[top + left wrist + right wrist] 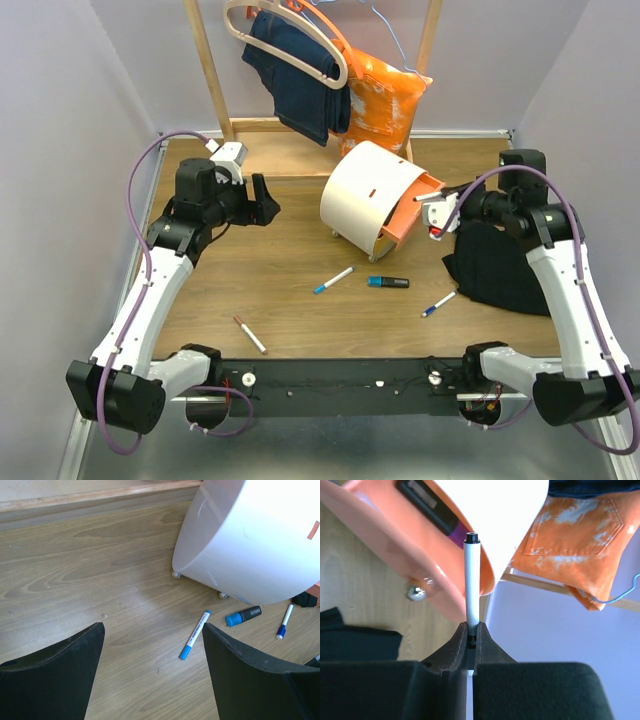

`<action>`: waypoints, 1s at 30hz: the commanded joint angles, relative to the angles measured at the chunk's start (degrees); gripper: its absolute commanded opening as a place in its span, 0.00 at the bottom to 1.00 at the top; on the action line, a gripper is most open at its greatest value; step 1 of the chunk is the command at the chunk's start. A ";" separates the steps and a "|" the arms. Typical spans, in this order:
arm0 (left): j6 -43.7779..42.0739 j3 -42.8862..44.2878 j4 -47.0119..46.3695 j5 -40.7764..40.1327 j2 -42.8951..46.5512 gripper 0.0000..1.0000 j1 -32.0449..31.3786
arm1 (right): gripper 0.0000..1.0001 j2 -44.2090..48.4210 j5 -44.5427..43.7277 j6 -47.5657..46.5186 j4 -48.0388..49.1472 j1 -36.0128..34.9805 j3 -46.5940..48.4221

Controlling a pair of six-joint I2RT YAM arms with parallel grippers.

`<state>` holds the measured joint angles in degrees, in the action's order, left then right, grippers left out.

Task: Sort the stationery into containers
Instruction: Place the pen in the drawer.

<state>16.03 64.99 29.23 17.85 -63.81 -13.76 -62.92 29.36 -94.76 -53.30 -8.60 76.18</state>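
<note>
Right gripper [472, 629]: your jaws pinch a slim white pen [472, 580], tip at the open orange plastic drawer [390, 535].
Left gripper [153, 627]: yours spread wide, holding nothing.

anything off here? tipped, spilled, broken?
Nothing broken or spilled. The cabinet stands on its feet but skewed to the table edges, one orange drawer pulled out. Four pens lie loose on the table: white-blue pen, black marker, blue-tipped pen, red-tipped pen near the arms. A dark cloth lies crumpled at right.
</note>
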 commanded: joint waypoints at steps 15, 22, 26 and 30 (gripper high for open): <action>4.44 -3.82 -1.64 3.86 4.40 0.88 5.32 | 0.26 -5.99 -1.85 -15.28 5.57 -3.70 -0.68; 5.06 -4.00 -2.34 4.21 3.78 0.89 5.67 | 0.45 -4.59 -0.71 -14.31 8.73 -3.79 -2.70; 5.33 -3.73 -2.87 4.74 3.26 0.89 5.76 | 0.47 -3.45 -0.45 -11.77 10.14 -3.79 -2.18; 4.36 -3.29 -2.52 5.27 2.99 0.99 5.76 | 0.50 0.32 0.52 2.93 14.62 -3.79 -1.21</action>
<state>20.82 61.32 27.92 20.97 -60.64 -8.56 -67.26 28.38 -106.08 -44.51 -12.01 74.26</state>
